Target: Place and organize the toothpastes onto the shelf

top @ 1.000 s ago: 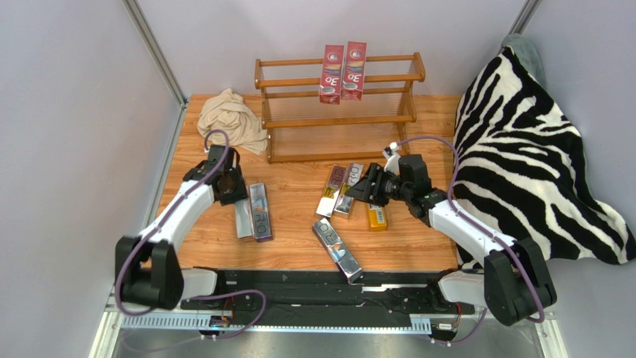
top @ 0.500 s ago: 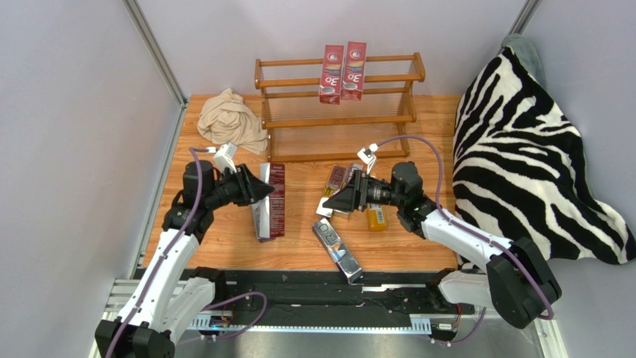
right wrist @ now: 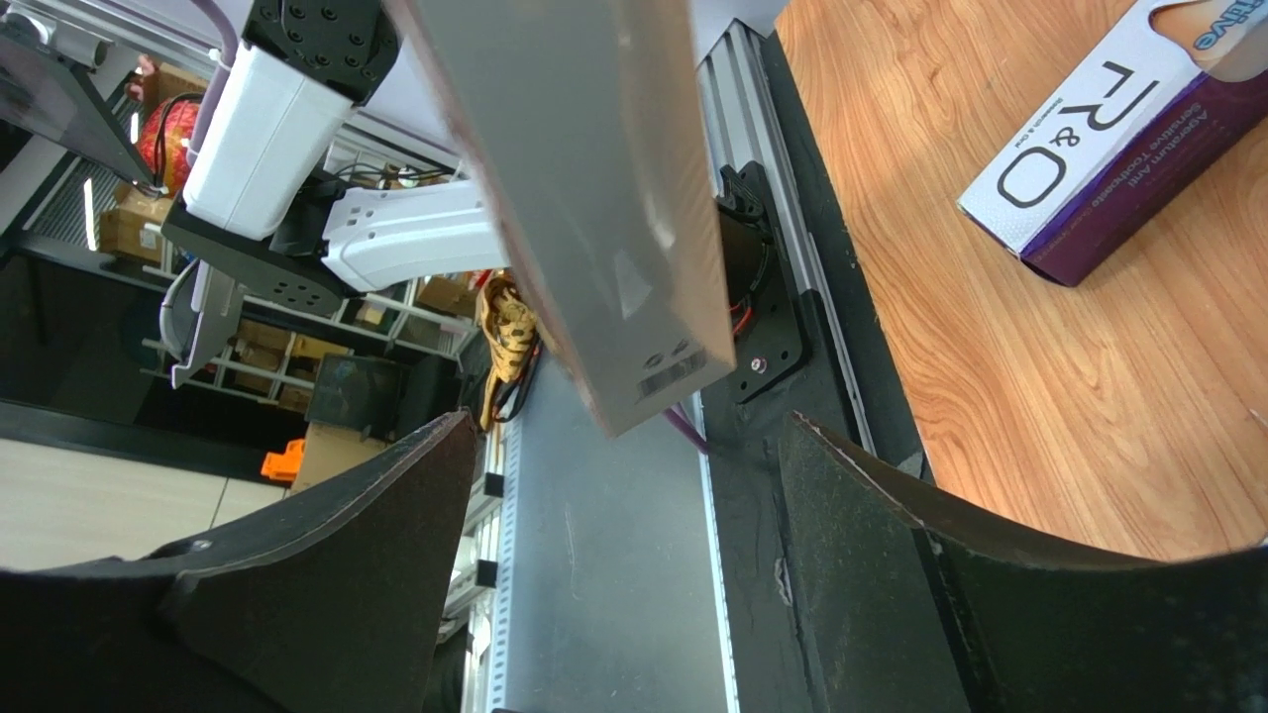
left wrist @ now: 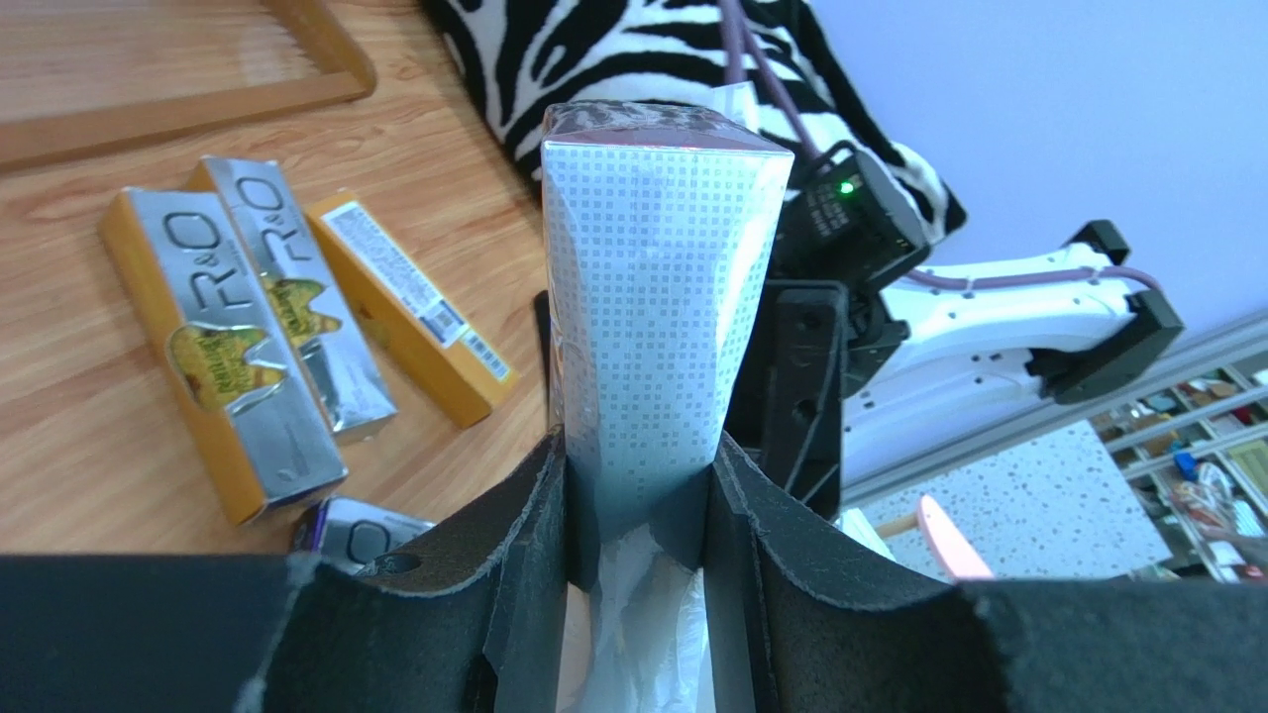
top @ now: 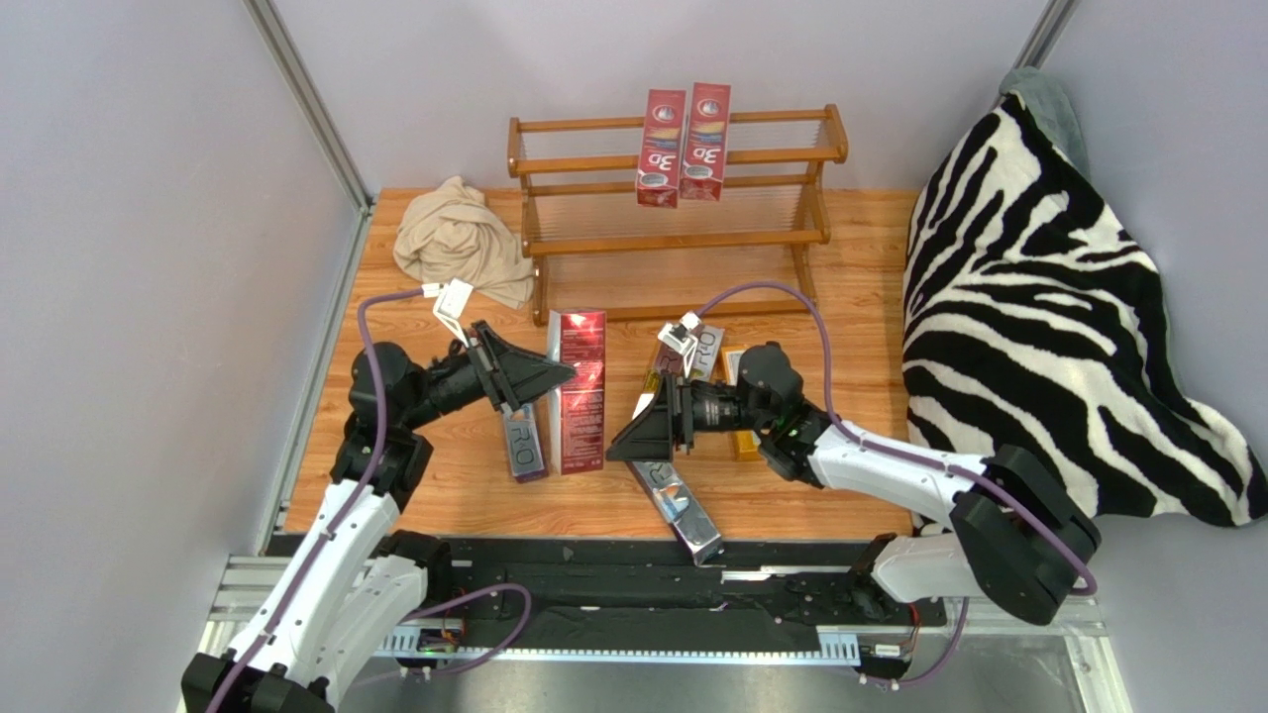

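The left tool (left wrist: pixel 637 498) is grasping a red carton (top: pixel 579 389), holding it between the two arms, in front of the shelf (top: pixel 673 235) but not on it. The right tool (right wrist: pixel 618 446) is standing released, jaws wide, facing that carton without touching it. Two red cartons (top: pixel 683 144) are standing on the shelf's top tier. Five are lying on the bench (top: pixel 447 476): four silver, one orange (left wrist: pixel 410 305), so most of the job is waiting.
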### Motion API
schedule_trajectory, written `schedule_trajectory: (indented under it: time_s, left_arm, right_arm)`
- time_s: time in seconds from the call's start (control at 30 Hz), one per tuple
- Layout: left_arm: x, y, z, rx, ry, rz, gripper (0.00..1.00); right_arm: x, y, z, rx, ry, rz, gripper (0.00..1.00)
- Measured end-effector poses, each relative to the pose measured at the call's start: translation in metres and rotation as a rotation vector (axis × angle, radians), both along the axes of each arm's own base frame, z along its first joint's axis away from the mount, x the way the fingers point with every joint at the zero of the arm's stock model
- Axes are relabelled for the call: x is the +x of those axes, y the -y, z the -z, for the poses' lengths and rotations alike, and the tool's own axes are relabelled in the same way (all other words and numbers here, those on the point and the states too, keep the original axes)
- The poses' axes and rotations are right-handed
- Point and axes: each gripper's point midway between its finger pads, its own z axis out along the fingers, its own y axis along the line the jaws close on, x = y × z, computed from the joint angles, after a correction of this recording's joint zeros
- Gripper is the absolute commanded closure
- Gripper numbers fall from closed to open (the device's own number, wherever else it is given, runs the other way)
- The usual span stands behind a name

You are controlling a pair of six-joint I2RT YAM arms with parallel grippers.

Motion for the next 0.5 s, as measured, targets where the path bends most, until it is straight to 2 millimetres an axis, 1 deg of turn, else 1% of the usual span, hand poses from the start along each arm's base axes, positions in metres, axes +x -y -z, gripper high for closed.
schedule_trajectory:
  time_s: [0.2,0.3,0.4,0.43,0.5]
  left_arm:
    - [-0.008,0.008,-0.012,-0.058,0.013,0.039,0.6]
    - [-0.011,0.011,-0.015,-0.088,0.018,0.055,0.59]
    - [-0.014,0.014,-0.009,-0.112,0.004,0.069,0.59]
    - [-0.014,0.015,-0.006,-0.119,-0.006,0.071,0.59]
    - [-0.014,0.016,0.0,-0.126,-0.024,0.071,0.59]
  right_arm:
    - [-0.002,-0.015,0.0,0.022,-0.01,-0.008,0.22]
    - [0.002,-0.021,-0.006,0.059,-0.022,0.01,0.24]
    - [0.004,-0.027,-0.014,0.11,-0.028,0.023,0.39]
    - [0.005,-0.029,-0.017,0.127,-0.03,0.023,0.49]
    - [0.002,-0.035,-0.018,0.154,-0.046,0.012,0.56]
